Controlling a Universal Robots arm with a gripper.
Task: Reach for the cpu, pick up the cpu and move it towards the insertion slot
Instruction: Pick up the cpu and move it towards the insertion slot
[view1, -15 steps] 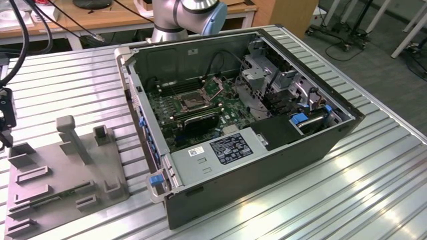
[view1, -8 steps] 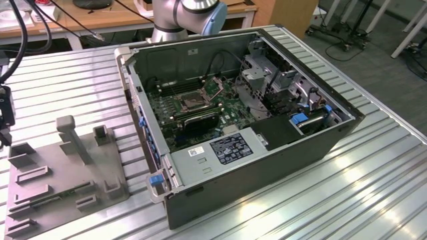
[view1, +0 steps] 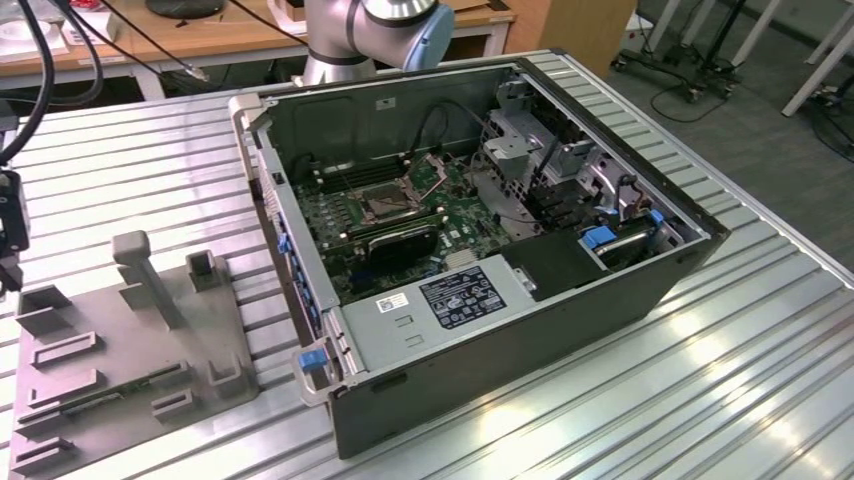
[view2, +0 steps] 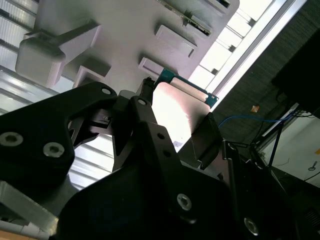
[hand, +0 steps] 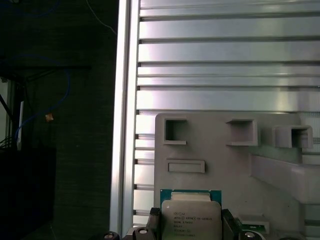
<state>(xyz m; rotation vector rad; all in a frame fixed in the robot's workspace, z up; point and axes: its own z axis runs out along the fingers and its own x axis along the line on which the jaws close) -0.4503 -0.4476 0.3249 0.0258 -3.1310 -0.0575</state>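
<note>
Fingers (hand: 154, 225) are pinching cpu (hand: 191, 216) by two opposite edges, closed on it, over grey fixture (hand: 225, 160) at worktop (hand: 225, 75) edge; lifted or seated, cannot tell. Slot (view1: 378, 203) is sitting well apart, inside open case (view1: 534, 370). Chip is looking light, stiff, slick-faced and probably fragile underneath, so edge hold is looking right, leaving face and underside untouched.
</note>
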